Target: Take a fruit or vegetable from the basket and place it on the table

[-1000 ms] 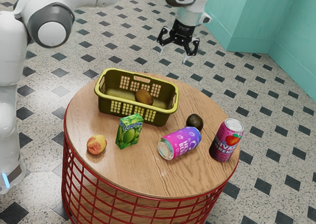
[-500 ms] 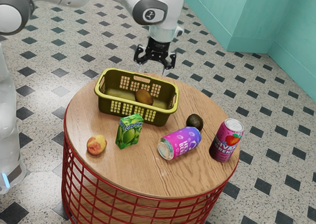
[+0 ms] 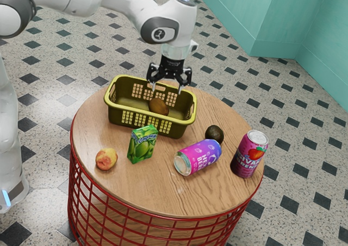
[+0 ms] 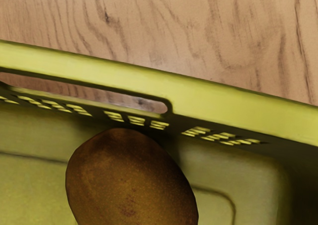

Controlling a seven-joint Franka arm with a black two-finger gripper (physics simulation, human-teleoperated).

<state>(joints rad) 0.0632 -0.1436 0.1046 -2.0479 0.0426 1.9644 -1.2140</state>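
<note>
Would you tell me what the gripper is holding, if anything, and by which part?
Nothing is held: the gripper is open, and the brown fruit rests in the basket.

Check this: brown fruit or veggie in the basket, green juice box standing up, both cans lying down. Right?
Not quite: the exterior view shows the can with the red fruit picture standing upright. Only the pink-and-purple can is lying down. The brown fruit or veggie is in the basket, and the green juice box is standing up.
</note>
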